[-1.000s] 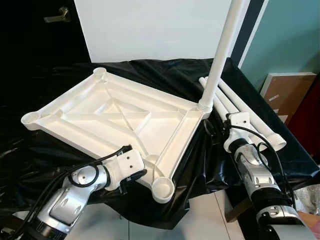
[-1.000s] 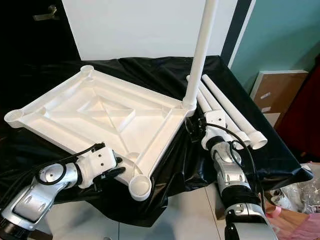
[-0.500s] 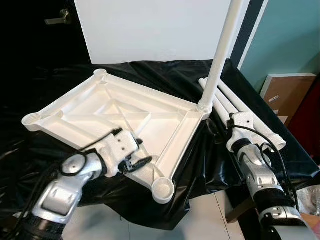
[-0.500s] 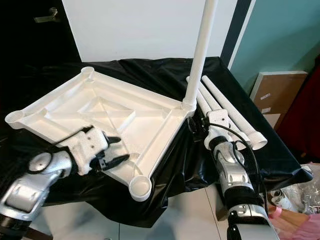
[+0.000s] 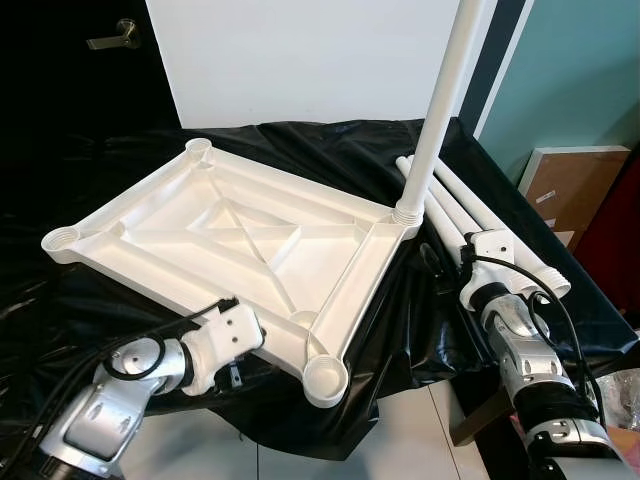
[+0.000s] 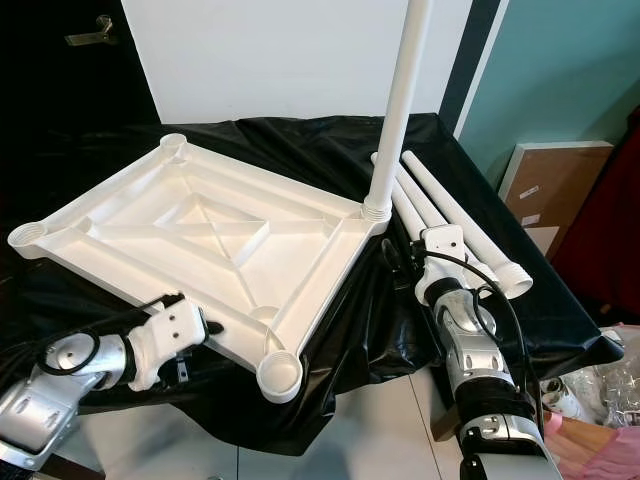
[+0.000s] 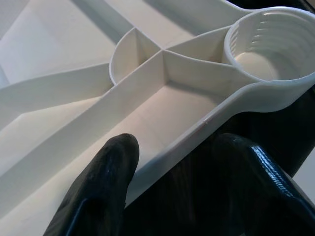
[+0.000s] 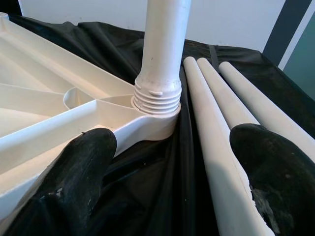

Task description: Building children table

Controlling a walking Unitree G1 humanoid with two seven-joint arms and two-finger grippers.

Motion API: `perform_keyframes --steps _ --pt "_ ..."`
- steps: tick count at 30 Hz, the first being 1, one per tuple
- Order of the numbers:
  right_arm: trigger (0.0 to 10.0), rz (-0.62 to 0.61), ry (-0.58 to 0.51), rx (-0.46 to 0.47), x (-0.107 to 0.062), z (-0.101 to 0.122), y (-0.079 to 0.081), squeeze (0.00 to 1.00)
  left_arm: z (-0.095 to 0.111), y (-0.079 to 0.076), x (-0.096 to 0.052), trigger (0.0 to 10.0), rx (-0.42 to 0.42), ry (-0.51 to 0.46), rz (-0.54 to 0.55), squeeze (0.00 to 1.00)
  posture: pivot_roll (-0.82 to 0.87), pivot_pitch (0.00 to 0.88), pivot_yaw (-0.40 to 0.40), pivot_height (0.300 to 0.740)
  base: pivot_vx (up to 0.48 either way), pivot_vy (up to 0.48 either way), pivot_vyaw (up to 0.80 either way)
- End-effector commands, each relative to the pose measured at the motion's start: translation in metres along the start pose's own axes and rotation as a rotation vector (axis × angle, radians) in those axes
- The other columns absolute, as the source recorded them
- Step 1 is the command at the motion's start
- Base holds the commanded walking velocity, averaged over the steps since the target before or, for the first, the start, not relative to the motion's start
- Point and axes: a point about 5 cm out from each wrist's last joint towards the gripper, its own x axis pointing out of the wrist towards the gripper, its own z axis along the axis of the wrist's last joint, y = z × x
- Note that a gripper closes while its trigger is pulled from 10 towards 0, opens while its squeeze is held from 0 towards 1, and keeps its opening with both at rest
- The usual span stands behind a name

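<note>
No legible text, label, brand, number or sign is appearing on any surface in these views.

Both head views look down from above on the whole tabletop (image 5: pixel 230 235); each wrist view looks close along its fingers at one corner.

It looked like a room in a home — a dark door (image 5: pixel 70 60) with lever handle (image 5: pixel 113 36), teal wall (image 5: pixel 570 70), tiled floor (image 5: pixel 400 435), cardboard boxes (image 5: pixel 572 185).
</note>
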Motion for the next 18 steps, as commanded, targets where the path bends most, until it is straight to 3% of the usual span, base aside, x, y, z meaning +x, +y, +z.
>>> perform_keyframes --steps 1,3,8,16,18 --pt "10.0 -0.006 0.010 0.000 0.001 0.000 -0.003 0.00 -0.005 -0.001 0.004 10.0 0.009 0.040 0.017 0.00 0.01 0.029 -0.050 0.740 0.000 0.000 0.00" --pt "10.0 -0.007 0.009 0.000 0.001 0.001 -0.003 0.00 -0.005 0.001 0.006 10.0 0.012 0.041 0.027 0.00 0.01 0.030 -0.050 0.740 0.000 0.000 0.00" --pt "10.0 -0.007 0.004 -0.001 0.003 0.003 -0.003 0.00 -0.003 0.023 0.019 10.0 0.046 0.070 0.149 0.00 0.01 0.032 -0.050 0.740 0.000 0.000 0.00" --pt "10.0 -0.010 -0.002 -0.005 0.004 0.005 -0.004 0.00 0.002 0.035 0.029 10.0 0.070 0.088 0.145 0.00 -0.01 0.034 -0.037 0.740 0.000 0.000 0.00" --pt "10.0 -0.010 -0.003 -0.010 0.003 0.005 -0.005 0.00 0.001 0.035 0.031 10.0 0.076 0.109 0.093 0.00 -0.02 0.033 -0.022 0.740 0.000 0.000 0.00"
